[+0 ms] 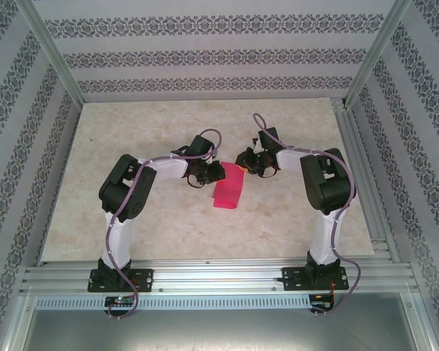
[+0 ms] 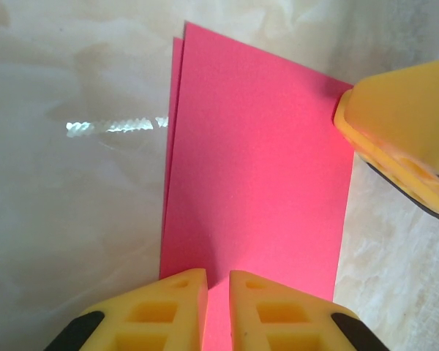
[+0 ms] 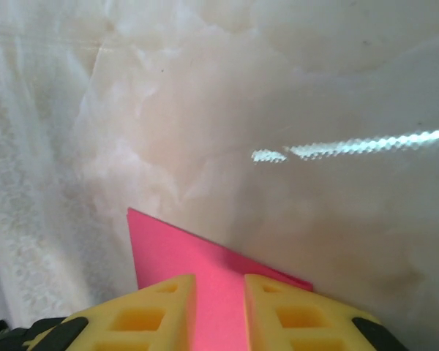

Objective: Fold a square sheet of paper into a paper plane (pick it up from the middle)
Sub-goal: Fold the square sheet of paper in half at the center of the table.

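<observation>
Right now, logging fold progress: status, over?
Left fingers slightly apart at paper edge. Right fingers likewise, at a corner. Paper folded double, flat on table. Nothing in the way.

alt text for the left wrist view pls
A folded magenta-pink sheet of paper lies flat on a pale marbled table. The left gripper holds its yellow fingers narrowly apart over its near edge; a finger of the right gripper sits at its right corner.

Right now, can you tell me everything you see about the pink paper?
The pink paper is thin, plain, bright magenta, folded into a narrow rectangle, with a lower layer's edge peeking out along one side. It lies flat on the pale marble-look table, between both arms. The left gripper sits over one edge and the right gripper over a corner across from it, each with fingers slightly apart.
</observation>
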